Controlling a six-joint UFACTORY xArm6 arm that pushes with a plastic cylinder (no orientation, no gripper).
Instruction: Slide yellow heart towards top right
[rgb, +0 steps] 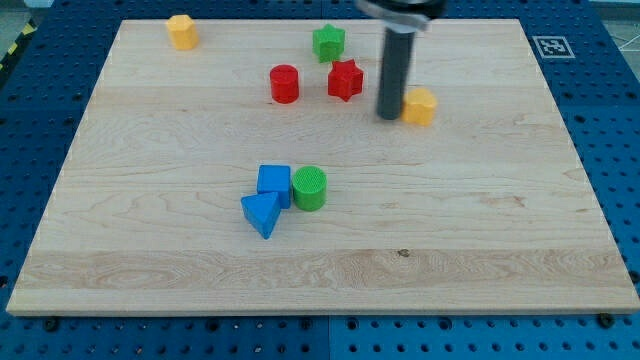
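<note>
my tip (388, 116) sits on the worktop (480, 250) just at the left flank of a yellow block (420, 105), which lies at about 3 o'clock from it, a shade toward 2, touching or very nearly so; i cannot tell which. this end effector is a plain rod with nothing to open or close, so it holds nothing and can only push.

there are two yellow blocks. the one beside my tip is partly hidden by the rod, and its shape is too small to make out; the other yellow block (182, 31) sits far off near the worktop's 11 o'clock corner. i judge the near one to be the yellow heart.

the target corner lies at roughly 2 o'clock from that block. a push from my present side would send it mostly toward 3, so i judge the tip should come round nearer its 8 o'clock side first.

the red star (345, 79) is close at my tip's 10 o'clock.
</note>
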